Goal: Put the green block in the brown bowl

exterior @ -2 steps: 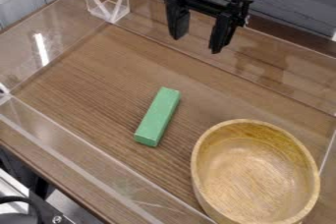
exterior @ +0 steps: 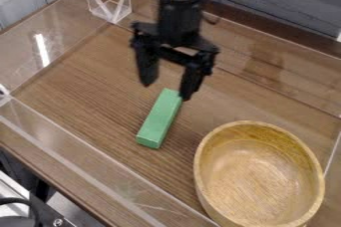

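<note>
Left of the end effector: a clear acrylic wall (exterior: 54,47) running along the surface edge, with a small clear triangular stand (exterior: 110,4) up behind it, well apart from the action.

End effector (exterior: 170,72) is centre frame, pointing straight down, fingers spread wide with nothing between them. It hangs over the far end of the green block (exterior: 160,117); the block lies flat on the surface just below and slightly toward the camera from the fingertips. Cannot tell if the tips touch it yet, looks like not.

Right and toward the camera from the end effector: the brown bowl (exterior: 313,186), empty, near the block but not touching.

Risks, judged from here: the block lies at a diagonal, so if the fingers are not square across its narrow width they could twist it or push it away on closing. Grabbing at the far end rather than the middle could let it pivot or droop in the grip, then clip the bowl's thick rim on the way over. Coming down too far would jam the tips into the surface. Releasing from high up could bounce the block out of the shallow bowl.

Surface (exterior: 94,92): dark wood-grain tabletop, glossy with reflections, boxed by low clear walls. Behind it, grey planked wall, dim.
</note>
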Robot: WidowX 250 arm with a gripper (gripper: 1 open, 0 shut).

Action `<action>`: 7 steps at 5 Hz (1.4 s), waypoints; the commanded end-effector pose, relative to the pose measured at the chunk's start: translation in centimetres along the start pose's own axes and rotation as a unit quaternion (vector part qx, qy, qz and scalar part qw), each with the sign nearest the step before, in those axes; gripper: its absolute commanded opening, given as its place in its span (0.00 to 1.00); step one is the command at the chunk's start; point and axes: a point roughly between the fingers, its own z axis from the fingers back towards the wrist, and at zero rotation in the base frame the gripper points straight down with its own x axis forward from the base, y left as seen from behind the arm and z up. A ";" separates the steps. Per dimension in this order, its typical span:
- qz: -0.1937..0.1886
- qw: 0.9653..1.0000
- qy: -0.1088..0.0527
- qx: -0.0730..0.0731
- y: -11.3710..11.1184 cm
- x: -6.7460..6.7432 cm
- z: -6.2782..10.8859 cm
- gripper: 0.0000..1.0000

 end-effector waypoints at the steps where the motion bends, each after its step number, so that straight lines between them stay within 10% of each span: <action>1: 0.004 0.999 -0.044 -0.003 0.7 -0.8 0.3 1.00; 7: 0.006 0.997 -0.075 -0.026 1.1 -0.5 -3.5 1.00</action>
